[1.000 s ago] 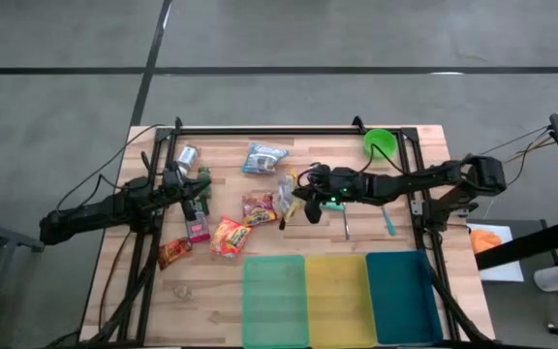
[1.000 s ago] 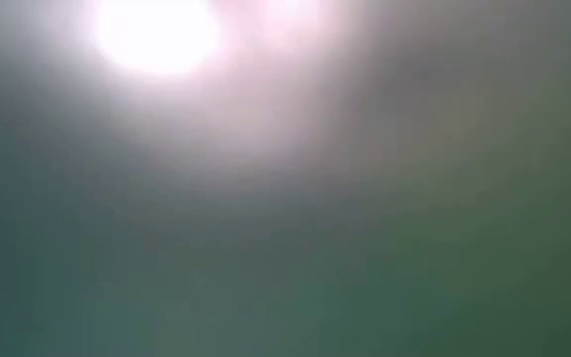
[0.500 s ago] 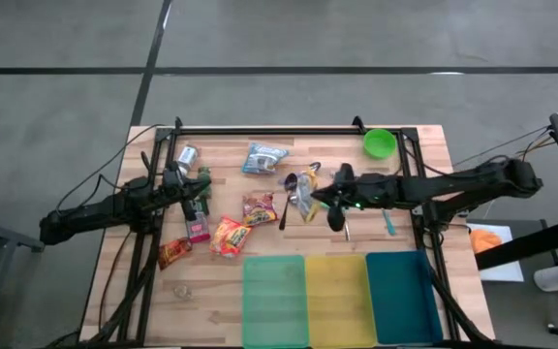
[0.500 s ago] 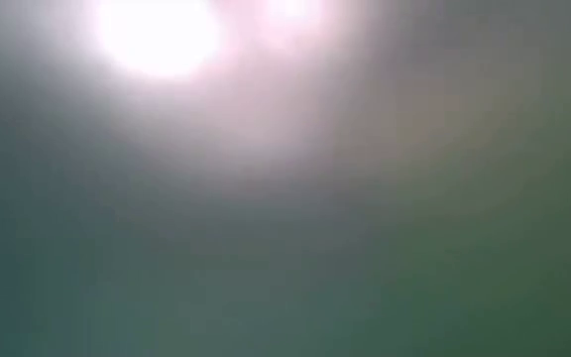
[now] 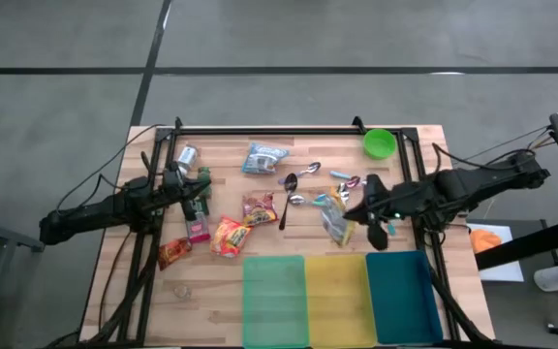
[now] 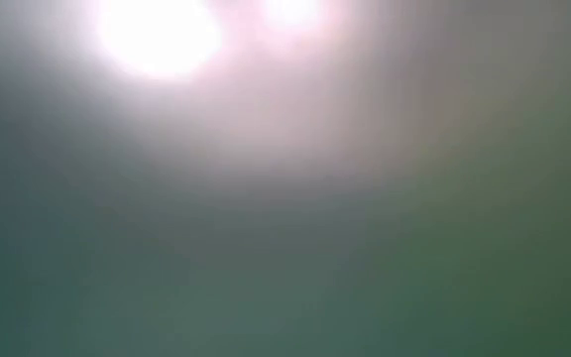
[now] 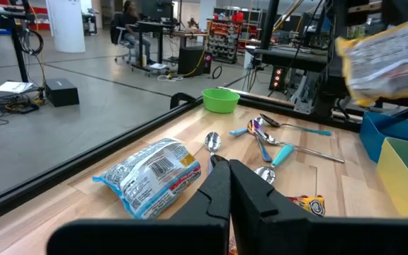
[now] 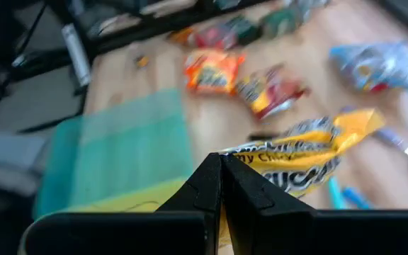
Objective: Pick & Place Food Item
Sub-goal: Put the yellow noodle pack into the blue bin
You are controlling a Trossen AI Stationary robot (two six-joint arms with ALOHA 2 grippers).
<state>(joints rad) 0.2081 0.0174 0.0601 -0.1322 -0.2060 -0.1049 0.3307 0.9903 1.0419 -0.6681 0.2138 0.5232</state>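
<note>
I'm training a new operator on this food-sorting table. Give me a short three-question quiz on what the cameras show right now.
1. True or false: the right gripper is shut on a yellow snack bag.
2. What sits at the table's far right corner? A) green bowl B) red mug C) white plate
3. Fill in: the bins along the near edge are the green bin, the yellow bin and the ____ bin.

Key:
1. True; the bag hangs from its jaws, above the table near the yellow bin.
2. A, the green bowl.
3. Blue.
The left gripper waits shut by the snacks on the left.
</note>
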